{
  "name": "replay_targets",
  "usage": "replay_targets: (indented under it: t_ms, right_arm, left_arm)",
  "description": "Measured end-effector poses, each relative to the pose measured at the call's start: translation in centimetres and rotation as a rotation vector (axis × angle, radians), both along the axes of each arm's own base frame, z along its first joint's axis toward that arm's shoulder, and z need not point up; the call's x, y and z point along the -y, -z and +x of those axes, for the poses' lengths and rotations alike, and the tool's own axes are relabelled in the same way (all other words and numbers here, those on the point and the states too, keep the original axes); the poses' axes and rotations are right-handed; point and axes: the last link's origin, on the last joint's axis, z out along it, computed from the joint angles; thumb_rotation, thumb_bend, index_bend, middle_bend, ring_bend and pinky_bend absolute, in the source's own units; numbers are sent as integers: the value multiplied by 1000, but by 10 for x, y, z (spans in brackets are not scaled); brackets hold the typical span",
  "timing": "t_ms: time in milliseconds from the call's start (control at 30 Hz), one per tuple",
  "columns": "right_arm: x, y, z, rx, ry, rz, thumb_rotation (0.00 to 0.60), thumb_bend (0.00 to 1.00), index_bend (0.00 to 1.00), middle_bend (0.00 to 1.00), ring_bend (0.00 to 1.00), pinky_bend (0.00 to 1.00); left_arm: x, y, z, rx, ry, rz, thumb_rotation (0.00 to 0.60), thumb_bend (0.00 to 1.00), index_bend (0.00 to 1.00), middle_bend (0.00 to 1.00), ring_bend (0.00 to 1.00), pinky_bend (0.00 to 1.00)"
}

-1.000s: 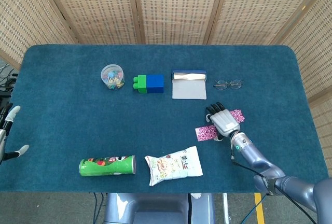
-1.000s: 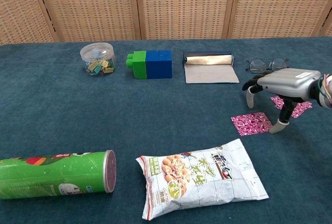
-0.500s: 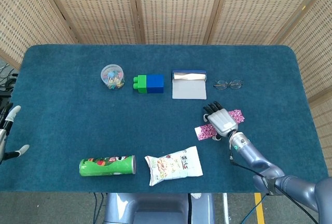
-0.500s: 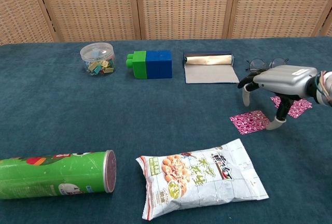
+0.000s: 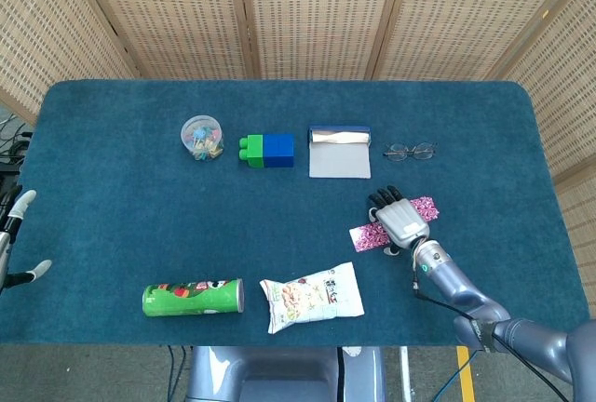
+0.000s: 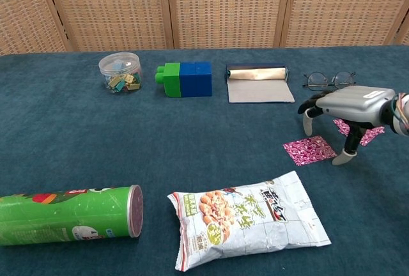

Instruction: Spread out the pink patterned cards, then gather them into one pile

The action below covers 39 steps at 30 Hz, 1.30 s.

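Observation:
Two pink patterned cards lie apart on the blue cloth at the right. The nearer card (image 6: pixel 308 150) (image 5: pixel 369 238) lies flat in front of my right hand. The farther card (image 6: pixel 362 131) (image 5: pixel 426 207) is partly hidden behind it. My right hand (image 6: pixel 350 105) (image 5: pixel 399 219) arches over the gap between them, palm down and fingers spread, holding nothing. Its thumb tip (image 6: pixel 346 158) rests on the cloth just right of the nearer card. My left hand (image 5: pixel 13 239) shows only at the far left edge of the head view, fingers apart and nothing in it.
Behind the hand lie glasses (image 6: pixel 328 80) and a silver-edged grey pouch (image 6: pixel 258 83). Further left stand a green-and-blue block (image 6: pixel 185 79) and a jar of clips (image 6: pixel 119 72). A snack bag (image 6: pixel 246 215) and a green chips can (image 6: pixel 67 214) lie near the front.
My right hand has shifted a little to the right and its thumb has come off the nearer card's edge. That card sits slightly further left than a second ago.

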Motion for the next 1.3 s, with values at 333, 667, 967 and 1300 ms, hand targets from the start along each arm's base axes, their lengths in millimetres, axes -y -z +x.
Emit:
replay_targets:
  t_ms: [333, 667, 967, 1300]
  right_arm:
    - [2, 3, 0, -11, 1, 5, 600, 28, 339, 104, 0, 0]
    - [4, 4, 2, -25, -1, 7, 600, 28, 339, 105, 0, 0]
    - [5, 4, 4, -30, -8, 5, 600, 28, 339, 108, 0, 0]
    - [7, 2, 6, -39, -13, 3, 600, 28, 339, 109, 0, 0]
  left_arm:
    - [0, 1, -2, 2, -5, -4, 600, 30, 0, 0, 0, 0]
    - [1, 1, -4, 3, -10, -3, 600, 30, 0, 0, 0, 0]
    - [1, 2, -5, 6, -11, -3, 600, 30, 0, 0, 0, 0]
    - [1, 2, -7, 8, -15, -2, 600, 30, 0, 0, 0, 0]
